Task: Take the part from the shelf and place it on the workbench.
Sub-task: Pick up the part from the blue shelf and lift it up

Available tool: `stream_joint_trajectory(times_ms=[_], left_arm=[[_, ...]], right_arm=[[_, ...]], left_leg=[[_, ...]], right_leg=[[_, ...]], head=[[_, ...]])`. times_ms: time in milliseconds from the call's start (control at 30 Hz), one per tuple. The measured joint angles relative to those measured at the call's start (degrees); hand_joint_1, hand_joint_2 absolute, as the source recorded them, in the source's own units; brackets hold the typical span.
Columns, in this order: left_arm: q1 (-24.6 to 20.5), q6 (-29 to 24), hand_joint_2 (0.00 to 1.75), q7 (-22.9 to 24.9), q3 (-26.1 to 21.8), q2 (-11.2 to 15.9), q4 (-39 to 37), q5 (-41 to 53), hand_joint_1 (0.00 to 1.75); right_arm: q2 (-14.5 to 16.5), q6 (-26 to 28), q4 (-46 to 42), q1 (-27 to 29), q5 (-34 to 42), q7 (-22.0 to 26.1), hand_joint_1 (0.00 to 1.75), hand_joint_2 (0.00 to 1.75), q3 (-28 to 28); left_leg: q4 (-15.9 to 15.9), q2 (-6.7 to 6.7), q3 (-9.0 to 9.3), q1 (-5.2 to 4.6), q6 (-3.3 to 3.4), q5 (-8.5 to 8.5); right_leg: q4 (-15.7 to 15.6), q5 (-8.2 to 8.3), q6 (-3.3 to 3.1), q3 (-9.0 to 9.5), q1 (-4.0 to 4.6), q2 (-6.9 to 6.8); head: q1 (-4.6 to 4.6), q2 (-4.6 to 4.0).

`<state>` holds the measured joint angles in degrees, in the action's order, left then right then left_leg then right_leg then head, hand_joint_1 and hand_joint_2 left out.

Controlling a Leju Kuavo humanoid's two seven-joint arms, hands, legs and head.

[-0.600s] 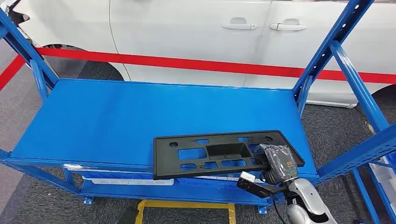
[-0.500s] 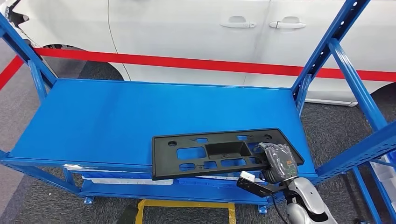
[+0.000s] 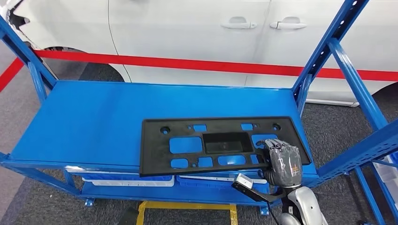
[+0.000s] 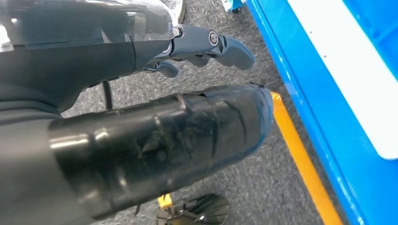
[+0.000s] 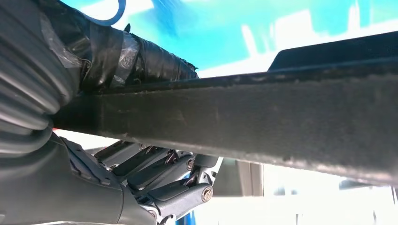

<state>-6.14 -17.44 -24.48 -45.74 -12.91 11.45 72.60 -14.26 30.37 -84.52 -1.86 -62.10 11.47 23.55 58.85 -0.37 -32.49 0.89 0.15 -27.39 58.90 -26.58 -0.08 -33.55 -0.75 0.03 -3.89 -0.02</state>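
a white car [image 3: 187,33] with smooth glossy doors and two door handles fills the space behind the rack, and a flat red band [image 3: 187,63] runs across in front of it. the floor [image 3: 28,108] is coarse grey carpet, with a yellow painted line [image 3: 187,205] under the rack's front. the blue shelf [image 3: 94,117] is painted sheet metal, smooth and slightly shiny, carried on perforated blue uprights with slanted braces at both ends; a lower level holds pale trays [image 3: 122,180] just under the front edge. the part [image 3: 220,144] is a long, flat, matte black plastic plate with rectangular cut-outs, small round holes and a sunken box in the middle; it sits toward the right front of the shelf, its front edge overhanging the shelf lip and looking tilted up off the surface. the right hand [image 3: 283,161], dark and ribbed on a silver arm, grips the part's right front corner, fingers over the top and the thumb underneath; the right wrist view shows the grainy black edge [image 5: 281,117] clamped between them. the left hand [image 4: 206,47] hangs over the carpet beside the rack, its grey fingers loosely curled on nothing.
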Motion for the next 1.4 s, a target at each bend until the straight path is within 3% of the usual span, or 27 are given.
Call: stream_joint_trajectory(times_ms=[67, 133, 233, 267, 300, 333, 400, 467, 533, 600, 667, 767, 800, 833, 867, 900, 967, 1000, 1133, 1200, 1267, 1300, 1333, 1367, 1400], left_arm=[[0.3, -0.1, 0.00, -0.3, -0.1, 0.0, 0.0, -0.4, 0.00], [0.6, -0.2, 0.00, -0.6, -0.1, 0.0, 0.0, -0.6, 0.00], [0.6, -0.2, 0.00, -0.8, -0.1, 0.0, 0.0, -0.7, 0.00], [0.7, -0.2, 0.00, -0.8, -0.1, 0.0, 0.0, -0.7, 0.00], [0.7, -0.2, 0.00, -0.9, -0.1, 0.0, 0.0, -0.8, 0.00], [0.7, -0.1, 0.00, -0.9, -0.1, 0.0, 0.0, -0.8, 0.00], [0.7, 0.1, 0.00, -1.0, -0.1, 0.0, 0.0, -0.9, 0.00], [0.7, 0.2, 0.00, -1.0, -0.1, -0.1, 0.0, -1.0, 0.00], [0.7, 0.4, 0.00, -1.1, -0.1, -0.1, 0.0, -1.0, 0.00], [0.7, 0.6, 0.00, -1.1, -0.1, -0.1, 0.0, -1.0, 0.00], [0.8, 0.9, 0.00, -1.2, -0.1, -0.1, 0.0, -1.1, 0.00], [0.9, 1.5, 1.31, -1.8, -0.1, 0.0, 0.0, -1.3, 0.00], [1.0, 1.9, 1.75, -2.1, -0.2, 0.0, 0.0, -1.4, 0.00], [1.1, 2.3, 1.75, -2.4, -0.2, 0.1, 0.0, -1.5, 0.00], [1.2, 2.8, 1.75, -2.7, -0.2, 0.1, 0.0, -1.6, 0.00], [1.2, 3.2, 1.75, -3.0, -0.2, 0.2, 0.0, -1.6, 0.00], [1.2, 3.8, 1.75, -3.3, -0.2, 0.4, 0.0, -1.6, 0.00], [1.2, 4.0, 1.75, -3.3, -0.2, 0.4, 0.0, -1.6, 0.00], [1.4, 2.8, 1.75, -1.7, -0.4, 0.4, 0.0, -1.7, 0.00], [1.4, 1.8, 1.75, -0.9, -0.4, 0.3, 0.0, -1.6, 0.00], [1.4, 1.4, 1.75, -0.5, -0.4, 0.3, 0.0, -1.4, 0.00], [1.5, 1.0, 1.75, -0.2, -0.4, 0.3, 0.0, -1.3, 0.00], [1.5, 0.5, 1.75, 0.1, -0.4, 0.3, 0.0, -1.2, 0.00], [1.5, -0.1, 1.75, 0.4, -0.4, 0.3, 0.0, -1.2, 0.00], [1.5, -0.7, 1.75, 0.7, -0.4, 0.3, 0.0, -1.1, 0.00]], right_arm=[[1.8, 3.7, -4.0, 1.8, -4.0, -1.1, 1.75, 1.75, 0.6], [3.5, 6.3, -7.2, 3.3, -7.2, -1.9, 1.75, 1.75, 1.8], [5.4, 8.6, -10.3, 4.2, -10.6, -3.2, 1.75, 1.75, 4.2], [5.9, 8.9, -10.8, 4.3, -11.3, -3.5, 1.75, 1.75, 5.1], [6.4, 8.9, -11.1, 4.4, -11.9, -3.9, 1.75, 1.75, 5.9], [6.9, 8.9, -11.2, 4.4, -12.5, -4.2, 1.75, 1.75, 6.7], [7.6, 8.9, -11.5, 4.2, -13.3, -4.5, 1.75, 1.75, 8.1], [8.1, 8.9, -11.8, 4.0, -13.8, -4.6, 1.75, 1.75, 9.3], [8.6, 8.9, -12.0, 3.9, -13.9, -4.7, 1.75, 1.75, 10.1], [9.0, 8.9, -12.1, 3.8, -14.0, -4.7, 1.75, 1.75, 10.7], [9.4, 8.9, -12.1, 3.5, -14.0, -4.8, 1.75, 1.75, 11.3], [9.8, 8.9, -12.0, 3.2, -14.0, -4.8, 1.75, 1.75, 12.4], [9.9, 8.9, -12.0, 3.2, -13.9, -4.9, 1.75, 1.75, 12.7], [9.9, 8.9, -11.9, 3.2, -13.8, -5.1, 1.75, 1.75, 13.0], [9.9, 8.9, -11.8, 3.1, -13.6, -5.3, 1.75, 1.75, 13.3], [9.9, 8.9, -11.8, 2.9, -13.3, -5.4, 1.75, 1.75, 13.5], [9.9, 8.9, -11.6, 2.5, -12.8, -5.7, 1.75, 1.75, 13.9], [9.9, 8.9, -11.5, 2.3, -12.5, -5.8, 1.75, 1.75, 14.1], [9.9, 8.9, -11.0, 1.9, -11.2, -6.5, 1.75, 1.75, 14.3], [9.9, 8.9, -10.8, 1.8, -10.9, -6.6, 1.75, 1.75, 14.3], [9.9, 8.9, -10.5, 1.8, -10.8, -6.6, 1.75, 1.75, 14.3], [9.9, 8.9, -10.3, 1.8, -10.7, -6.7, 1.75, 1.75, 14.3], [9.9, 8.9, -10.1, 1.9, -10.6, -6.8, 1.75, 1.75, 14.3], [9.9, 8.9, -9.9, 1.9, -10.5, -6.9, 1.75, 1.75, 14.3], [9.9, 8.9, -9.8, 1.9, -10.3, -7.1, 1.75, 1.75, 14.3]], left_leg=[[-0.1, -0.04, -0.07, -0.09, 0.71, 0.08], [-0.5, 0.00, 0.05, 0.04, 1.47, 0.38], [-0.7, 0.13, 0.07, 0.04, 2.13, 0.52], [-0.7, 0.16, 0.06, -0.03, 2.18, 0.51], [-0.7, 0.16, 0.07, -0.10, 2.21, 0.47], [-0.6, 0.13, 0.12, -0.18, 2.22, 0.43], [-0.6, 0.00, 0.31, -0.28, 2.13, 0.32], [-0.5, -0.06, 0.35, -0.50, 1.82, 0.20], [-0.6, -0.02, 0.30, -0.60, 1.34, 0.20], [-0.6, 0.02, 0.37, -0.62, 0.71, -0.02], [2.1, 0.04, -0.72, -0.63, 0.15, -2.02], [12.8, 0.06, -5.73, -0.38, -0.43, -7.20], [15.1, 0.07, -6.87, -0.33, -0.57, -7.63], [15.0, 0.07, -6.92, -0.29, -0.63, -6.80], [12.7, 0.07, -5.88, -0.25, -0.61, -4.98], [8.7, 0.08, -4.02, -0.23, -0.48, -2.64], [1.6, 0.04, -0.68, -0.36, -0.09, 0.08], [-0.1, 0.00, 0.07, -0.45, 0.11, 0.44], [-1.1, -0.01, 0.24, -0.23, 1.24, 0.67], [-1.4, 0.09, 0.36, -0.01, 1.87, 0.90], [-1.3, 0.13, 0.30, -0.04, 2.09, 0.88], [-1.3, 0.14, 0.29, -0.05, 2.11, 0.85], [-1.2, 0.13, 0.30, -0.06, 2.13, 0.80], [-1.2, 0.09, 0.35, -0.05, 2.10, 0.73], [-1.1, 0.04, 0.44, -0.05, 2.01, 0.62]], right_leg=[[0.1, -0.03, 0.51, -0.20, -0.01, 0.04], [1.4, -1.22, 0.90, -0.78, -0.17, 0.02], [11.1, -6.38, 1.31, -5.17, -0.24, -0.01], [14.6, -7.57, 1.36, -6.80, -0.24, -0.01], [16.2, -7.67, 1.32, -7.59, -0.23, -0.01], [15.5, -6.64, 1.16, -7.25, -0.20, -0.01], [8.4, -2.85, 0.46, -3.72, 0.00, -0.01], [1.7, -0.71, -0.22, -0.46, 0.42, -0.08], [0.1, -0.65, -0.49, 0.20, 0.77, -0.07], [-0.4, -0.38, -0.90, 0.47, 0.54, -0.04], [-1.2, -0.01, -1.49, 0.92, 0.13, -0.17], [-1.3, 0.04, -1.82, 0.96, 0.13, -0.29], [-1.2, 0.00, -1.86, 0.96, 0.15, -0.28], [-1.2, -0.04, -1.86, 0.99, 0.16, -0.25], [-1.1, -0.11, -1.81, 1.04, 0.16, -0.19], [-1.0, -0.24, -1.70, 1.12, 0.15, -0.11], [-0.6, -0.51, -1.30, 1.06, 0.36, 0.01], [-0.4, -0.58, -1.05, 0.95, 0.46, 0.02], [0.4, -1.25, -0.05, 0.47, 0.50, 0.02], [5.0, -4.16, 0.43, -1.52, 0.34, 0.02], [12.8, -7.76, 0.82, -5.17, 0.20, 0.01], [15.6, -8.54, 0.95, -6.57, 0.11, 0.00], [16.7, -8.29, 1.03, -7.18, 0.02, 0.00], [15.4, -6.88, 1.02, -6.59, -0.08, -0.01], [12.0, -4.74, 0.94, -5.00, -0.14, -0.02]], head=[[-0.02, 0.01], [-0.04, 0.01], [-0.05, 0.01], [-0.04, 0.01], [-0.05, 0.01], [-0.05, 0.00], [-0.06, 0.01], [-0.04, 0.00], [-0.03, -0.01], [-0.03, 0.00], [0.04, 0.02], [0.09, 0.01], [0.10, 0.01], [0.09, 0.01], [0.10, 0.01], [0.09, 0.01], [0.08, 0.01], [0.07, 0.00], [0.04, 0.01], [0.03, 0.00], [0.03, 0.01], [0.03, 0.01], [0.03, 0.01], [0.03, 0.01], [0.02, 0.00]])
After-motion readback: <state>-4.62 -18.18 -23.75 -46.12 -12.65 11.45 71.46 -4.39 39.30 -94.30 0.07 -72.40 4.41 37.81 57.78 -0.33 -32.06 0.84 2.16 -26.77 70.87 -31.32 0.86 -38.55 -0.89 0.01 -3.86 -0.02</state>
